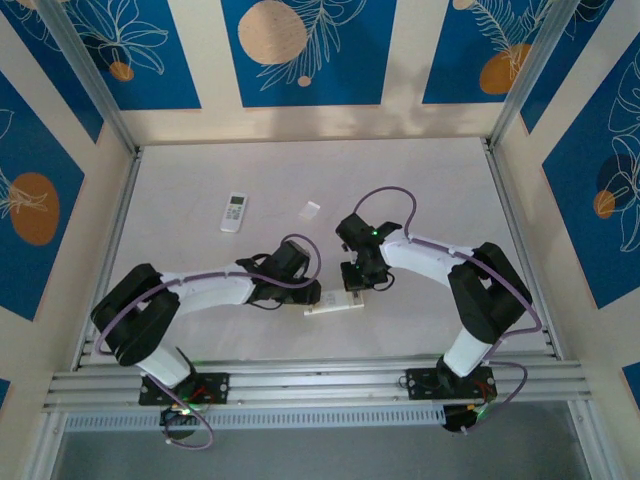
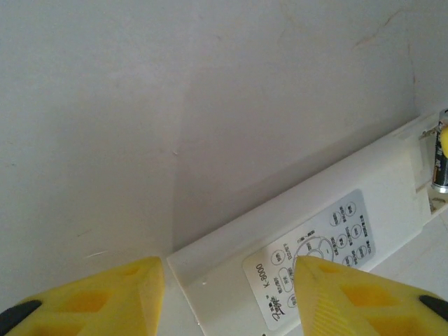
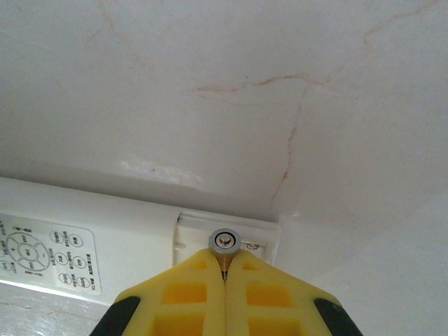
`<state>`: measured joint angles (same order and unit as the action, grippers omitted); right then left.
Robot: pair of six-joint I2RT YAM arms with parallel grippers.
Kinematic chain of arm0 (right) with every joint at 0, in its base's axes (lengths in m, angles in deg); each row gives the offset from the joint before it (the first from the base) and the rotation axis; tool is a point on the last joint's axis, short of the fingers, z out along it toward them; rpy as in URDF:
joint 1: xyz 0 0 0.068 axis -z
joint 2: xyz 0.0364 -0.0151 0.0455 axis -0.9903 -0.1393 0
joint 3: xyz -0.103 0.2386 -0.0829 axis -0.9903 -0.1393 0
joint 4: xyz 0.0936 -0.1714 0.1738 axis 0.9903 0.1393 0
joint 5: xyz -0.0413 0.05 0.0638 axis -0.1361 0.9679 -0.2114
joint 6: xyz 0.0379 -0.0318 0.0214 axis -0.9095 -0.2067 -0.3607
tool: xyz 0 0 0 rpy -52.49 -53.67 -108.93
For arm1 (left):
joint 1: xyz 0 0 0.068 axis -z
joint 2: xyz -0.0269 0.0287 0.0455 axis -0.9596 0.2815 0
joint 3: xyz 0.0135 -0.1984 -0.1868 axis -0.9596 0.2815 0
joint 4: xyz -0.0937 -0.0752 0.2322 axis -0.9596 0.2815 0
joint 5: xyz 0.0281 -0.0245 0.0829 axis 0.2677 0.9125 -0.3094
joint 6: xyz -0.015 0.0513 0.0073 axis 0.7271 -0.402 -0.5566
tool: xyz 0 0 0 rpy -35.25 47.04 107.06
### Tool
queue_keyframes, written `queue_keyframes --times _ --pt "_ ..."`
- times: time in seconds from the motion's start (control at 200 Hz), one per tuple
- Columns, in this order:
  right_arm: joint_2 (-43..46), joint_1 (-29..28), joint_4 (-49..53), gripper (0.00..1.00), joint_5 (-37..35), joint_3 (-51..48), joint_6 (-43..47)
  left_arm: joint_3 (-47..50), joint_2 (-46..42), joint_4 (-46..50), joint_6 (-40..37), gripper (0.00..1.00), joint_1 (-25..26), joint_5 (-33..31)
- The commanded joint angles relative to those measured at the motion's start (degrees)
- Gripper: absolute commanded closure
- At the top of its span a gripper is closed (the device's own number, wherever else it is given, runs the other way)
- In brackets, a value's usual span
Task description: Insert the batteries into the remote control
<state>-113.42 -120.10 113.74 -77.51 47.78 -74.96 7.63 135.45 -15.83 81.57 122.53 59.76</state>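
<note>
White plastic marks the long remote [image 1: 335,304], which lies back-up on the pale table [image 1: 430,180] between the two arms, near their bases. The left wrist view shows its printed label and, at the far end, the uncovered battery bay [image 2: 425,183]. One battery [image 2: 441,166], dark with a yellow band, sits tilted in that bay. The left gripper [image 1: 308,295] straddles the remote's other end. Its yellow jaws [image 2: 229,263] are spread apart, released. One finger [image 2: 105,301] is just beside the remote's corner with a thin strip of shadow between, and the other finger [image 2: 357,301] overlaps the label. The right gripper [image 1: 358,288] hangs over the bay end with its jaws clenched tight and the battery between their tips. In the right wrist view its tips [image 3: 225,260] meet the silver round end of the battery [image 3: 225,240], which stands at the edge of the bay [image 3: 262,234]. Farther back on the table, well apart from the arms, lie a second, shorter remote [image 1: 233,212] and a small white flat piece [image 1: 310,210].
</note>
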Motion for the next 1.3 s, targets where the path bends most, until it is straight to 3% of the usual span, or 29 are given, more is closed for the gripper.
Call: queue_keyframes --times 0.0,0.255,0.54,0.795,1.105,1.295 --pt "0.88 0.10 2.62 1.00 1.80 -0.55 -3.87 -1.86 1.11 -0.17 0.32 0.46 0.32 3.04" --pt "0.64 -0.21 0.80 1.00 3.92 -4.07 -12.36 0.39 3.25 -5.84 3.86 0.53 1.67 8.43" --pt "0.06 -0.83 0.40 1.00 3.16 -6.61 -20.14 3.21 3.34 -10.36 8.35 0.63 4.23 9.49" --pt "0.23 -2.67 -2.21 1.00 6.25 -8.69 -20.82 4.03 3.46 -12.21 9.99 0.64 5.80 8.27" --pt "3.32 -1.71 1.68 0.81 5.54 -2.21 -17.29 3.07 1.44 -8.83 8.10 0.64 5.79 5.21" --pt "5.15 -1.16 3.07 0.79 5.30 -1.52 -17.12 2.93 1.80 -8.84 7.97 0.64 5.86 4.95"
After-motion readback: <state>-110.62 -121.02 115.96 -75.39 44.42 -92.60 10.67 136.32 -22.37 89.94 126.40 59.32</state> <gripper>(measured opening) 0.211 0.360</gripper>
